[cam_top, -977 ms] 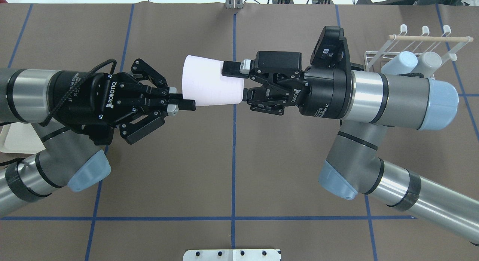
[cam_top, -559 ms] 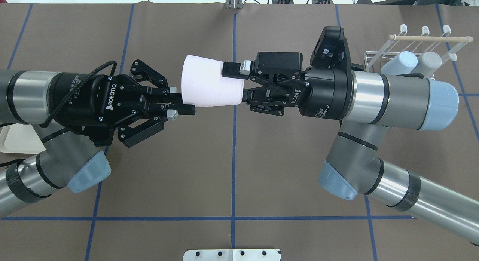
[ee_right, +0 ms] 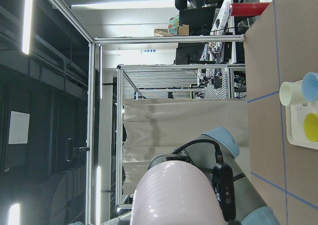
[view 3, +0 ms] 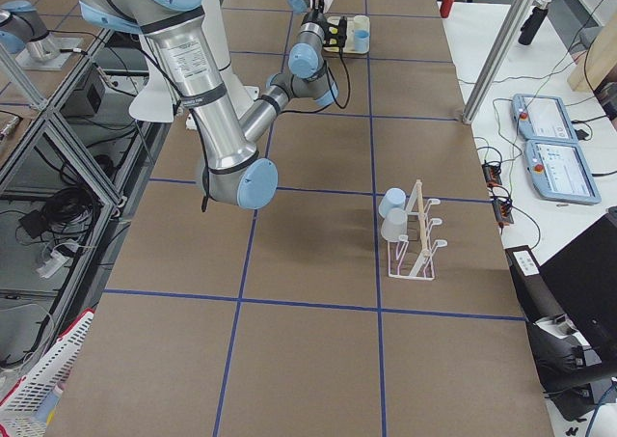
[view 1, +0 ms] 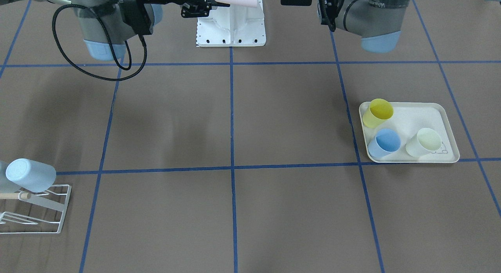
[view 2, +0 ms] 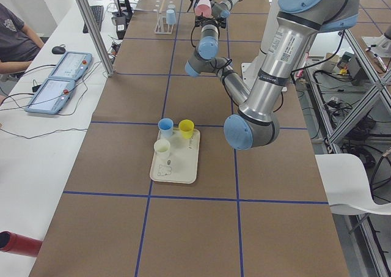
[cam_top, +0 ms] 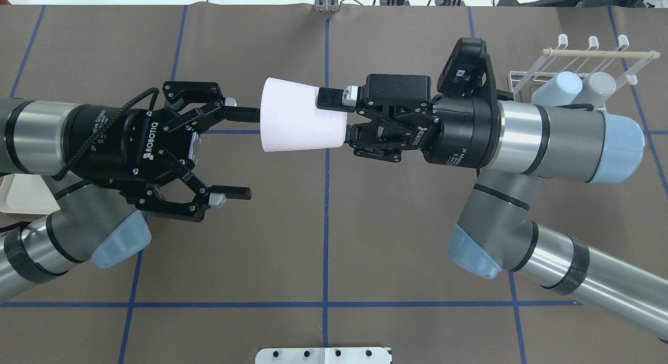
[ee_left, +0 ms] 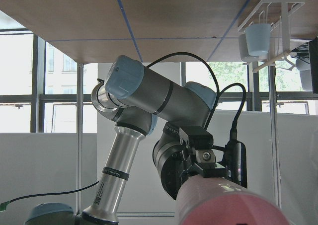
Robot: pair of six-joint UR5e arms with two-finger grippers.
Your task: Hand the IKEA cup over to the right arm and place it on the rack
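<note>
A pale pink IKEA cup [cam_top: 300, 121] lies sideways in the air over the table's middle, with its wide mouth toward the left arm. My right gripper [cam_top: 339, 118] is shut on the cup's narrow base end, one finger on the outer wall. My left gripper [cam_top: 244, 153] is open wide, just left of the cup's rim, and holds nothing. The cup also fills the bottom of the left wrist view [ee_left: 228, 205] and of the right wrist view [ee_right: 174, 195]. The white wire rack [cam_top: 574, 53] with its wooden dowel stands at the far right, behind the right arm.
A light blue cup [cam_top: 558, 87] and a grey cup [cam_top: 595, 87] hang on the rack. A cream tray [view 1: 415, 116] on the robot's left side holds a yellow, a blue and a pale green cup. The robot's white base plate [cam_top: 323, 355] is at the near edge.
My left gripper has opened, let go of the cup's rim and drawn back a little to the left. The right gripper keeps the cup, which has shifted slightly right.
</note>
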